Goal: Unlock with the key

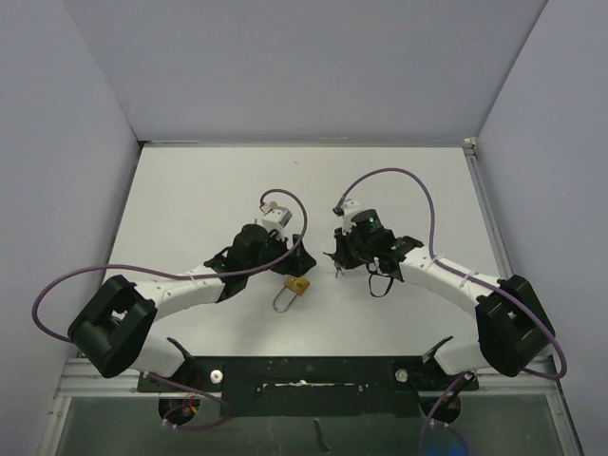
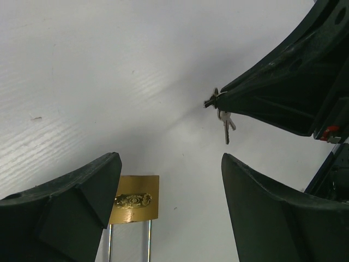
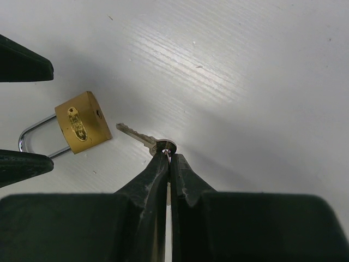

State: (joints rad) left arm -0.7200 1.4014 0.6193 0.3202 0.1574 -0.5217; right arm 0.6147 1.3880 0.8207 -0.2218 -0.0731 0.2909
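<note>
A brass padlock (image 1: 298, 285) lies flat on the white table (image 1: 190, 209), its steel shackle pointing toward the near edge. My left gripper (image 1: 293, 258) hovers over it, open; in the left wrist view the padlock (image 2: 134, 198) sits just inside the left finger (image 2: 82, 196) of that gripper (image 2: 170, 164). My right gripper (image 3: 169, 155) is shut on the head of a silver key (image 3: 136, 135). The blade sticks out to the left, its tip a short gap from the padlock (image 3: 82, 124). From the left wrist the key (image 2: 225, 125) hangs below the right gripper's tips.
Purple cables (image 1: 285, 204) loop over both arms. Grey walls (image 1: 304, 66) close in the table on three sides. A black mounting rail (image 1: 304, 370) runs along the near edge. The left gripper's fingers (image 3: 22, 65) reach into the right wrist view beside the padlock.
</note>
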